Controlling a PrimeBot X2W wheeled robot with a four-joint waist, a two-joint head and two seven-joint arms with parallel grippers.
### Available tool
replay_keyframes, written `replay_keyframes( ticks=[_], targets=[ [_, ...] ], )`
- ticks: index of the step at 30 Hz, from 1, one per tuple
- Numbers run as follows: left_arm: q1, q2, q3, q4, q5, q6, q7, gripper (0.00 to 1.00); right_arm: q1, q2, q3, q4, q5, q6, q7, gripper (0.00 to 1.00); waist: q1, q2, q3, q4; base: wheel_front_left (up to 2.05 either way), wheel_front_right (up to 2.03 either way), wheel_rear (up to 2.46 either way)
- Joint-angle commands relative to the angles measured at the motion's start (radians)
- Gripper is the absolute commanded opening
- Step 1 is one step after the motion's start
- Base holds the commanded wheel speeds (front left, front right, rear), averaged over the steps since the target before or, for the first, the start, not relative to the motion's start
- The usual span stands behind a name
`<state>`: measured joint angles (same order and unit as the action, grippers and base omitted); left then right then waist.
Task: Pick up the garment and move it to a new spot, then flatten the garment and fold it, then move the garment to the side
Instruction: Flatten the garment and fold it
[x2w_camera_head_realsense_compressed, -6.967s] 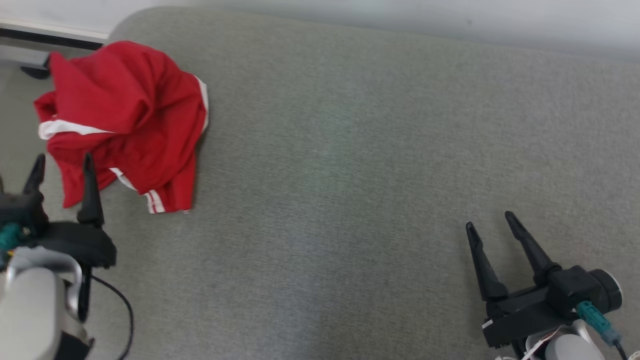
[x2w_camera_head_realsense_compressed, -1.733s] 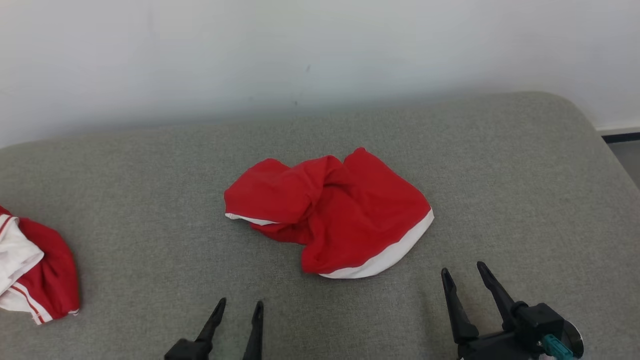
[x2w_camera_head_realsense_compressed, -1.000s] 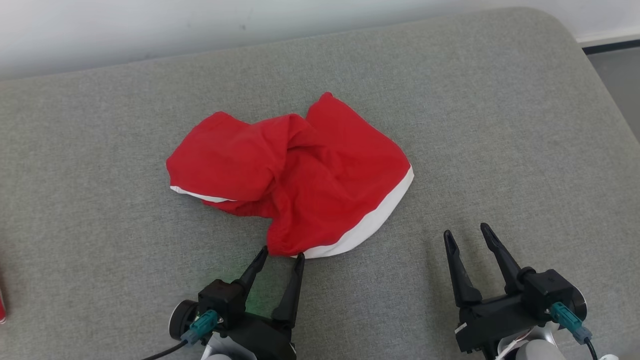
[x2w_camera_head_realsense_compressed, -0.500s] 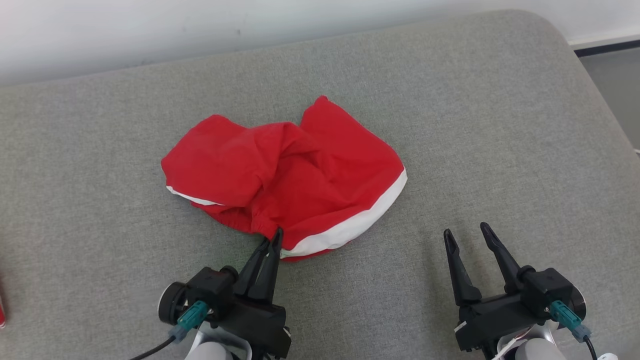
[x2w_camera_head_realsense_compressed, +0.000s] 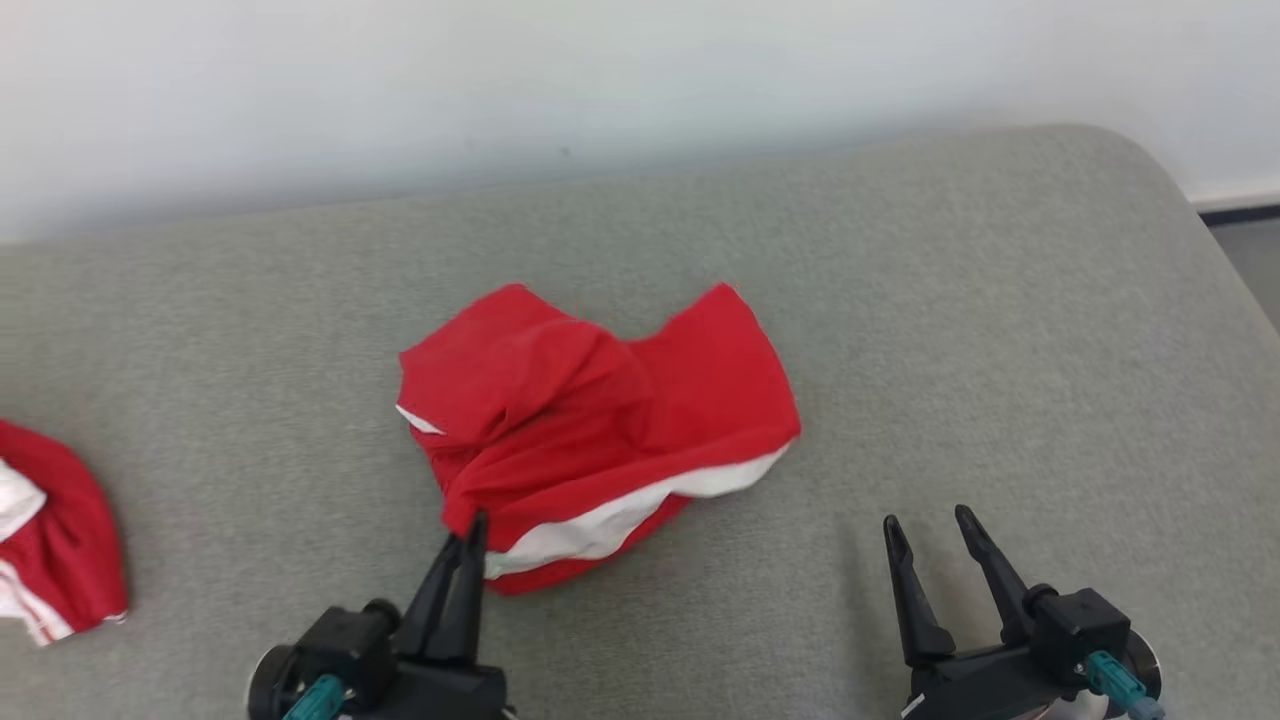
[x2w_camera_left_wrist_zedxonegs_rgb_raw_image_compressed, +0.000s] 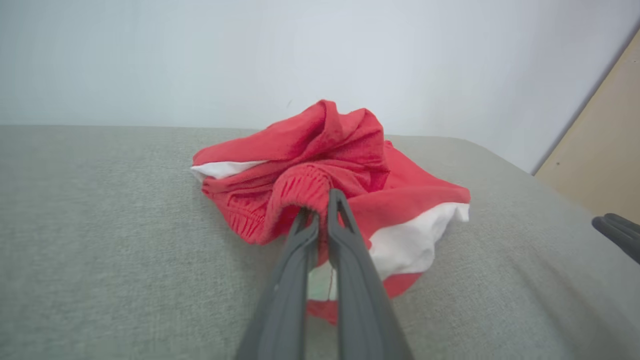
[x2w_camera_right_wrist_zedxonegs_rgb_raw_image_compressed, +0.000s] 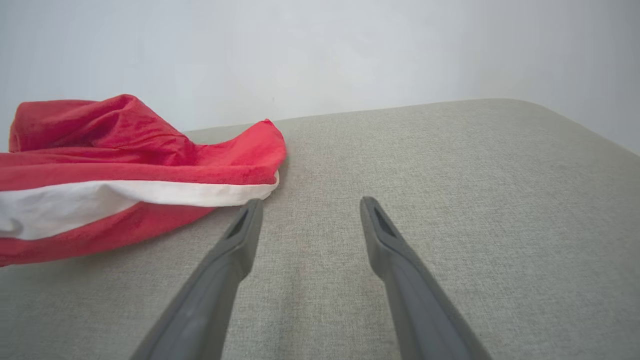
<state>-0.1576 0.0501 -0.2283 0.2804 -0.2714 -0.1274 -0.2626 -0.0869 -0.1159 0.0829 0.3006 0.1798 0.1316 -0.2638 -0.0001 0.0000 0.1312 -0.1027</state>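
The garment (x2w_camera_head_realsense_compressed: 600, 430) is a crumpled red piece with a white band, lying mid-surface on the grey cushion (x2w_camera_head_realsense_compressed: 950, 330). My left gripper (x2w_camera_head_realsense_compressed: 468, 535) is shut on the garment's near left edge; in the left wrist view the gripper (x2w_camera_left_wrist_zedxonegs_rgb_raw_image_compressed: 320, 205) pinches a gathered red waistband fold of the garment (x2w_camera_left_wrist_zedxonegs_rgb_raw_image_compressed: 350, 165). My right gripper (x2w_camera_head_realsense_compressed: 925, 530) stands open over bare cushion to the right of the cloth. In the right wrist view that gripper (x2w_camera_right_wrist_zedxonegs_rgb_raw_image_compressed: 310, 210) has nothing between its fingers, with the garment (x2w_camera_right_wrist_zedxonegs_rgb_raw_image_compressed: 125, 165) just left of its left fingertip.
A second red and white garment (x2w_camera_head_realsense_compressed: 50, 545) lies at the cushion's left edge. A pale wall (x2w_camera_head_realsense_compressed: 600, 80) runs behind the cushion. The cushion's rounded right corner (x2w_camera_head_realsense_compressed: 1190, 200) drops to the floor. The right gripper's fingertips (x2w_camera_left_wrist_zedxonegs_rgb_raw_image_compressed: 617, 232) show at the left wrist view's right edge.
My left gripper closed on the garment's near edge and has drawn it back and leftward, bunching the cloth. The head camera tilted up. The right gripper stayed open.
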Motion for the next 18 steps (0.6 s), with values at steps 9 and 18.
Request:
replay_keyframes(
  ticks=[9,18],
  targets=[
    [0.070,0.001,0.172,0.022,0.081,0.050,-0.003,0.00,0.020,0.023,-0.001,-0.005,-0.011,-0.002,-0.001,1.00,0.0001,0.0000,-0.054,0.076,0.00,0.00,0.00],
    [0.039,0.000,0.257,0.109,0.124,0.102,-0.003,0.00,0.004,-0.002,0.000,-0.003,-0.001,-0.002,-0.001,1.00,0.0001,0.0000,-0.024,0.045,0.00,0.00,0.00]
  ],
)
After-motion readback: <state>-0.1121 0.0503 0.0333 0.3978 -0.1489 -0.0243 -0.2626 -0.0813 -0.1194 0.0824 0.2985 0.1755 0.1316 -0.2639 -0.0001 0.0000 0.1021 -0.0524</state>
